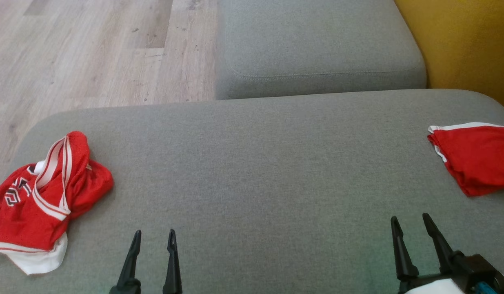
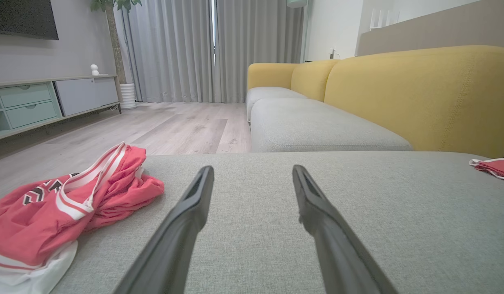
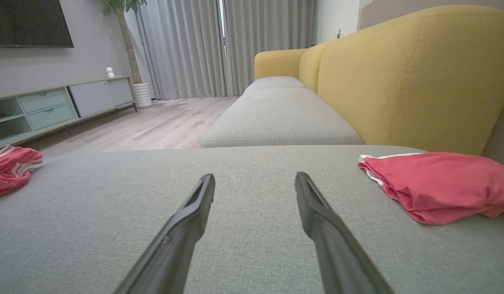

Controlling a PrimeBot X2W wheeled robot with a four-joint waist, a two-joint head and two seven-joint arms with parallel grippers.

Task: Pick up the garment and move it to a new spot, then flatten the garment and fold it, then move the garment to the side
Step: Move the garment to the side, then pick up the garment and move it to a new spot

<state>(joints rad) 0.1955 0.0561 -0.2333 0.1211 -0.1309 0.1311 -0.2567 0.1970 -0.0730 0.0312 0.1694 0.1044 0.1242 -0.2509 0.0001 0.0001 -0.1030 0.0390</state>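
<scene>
Crumpled garment (image 1: pixel 39 200) red, white-striped trim; cushion (image 1: pixel 252 163) grey; backrest (image 1: pixel 464 45) mustard yellow.

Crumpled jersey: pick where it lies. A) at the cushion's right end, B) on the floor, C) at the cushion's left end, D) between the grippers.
C: the jersey lies bunched at the left end of the cushion, left of the left gripper.
</scene>
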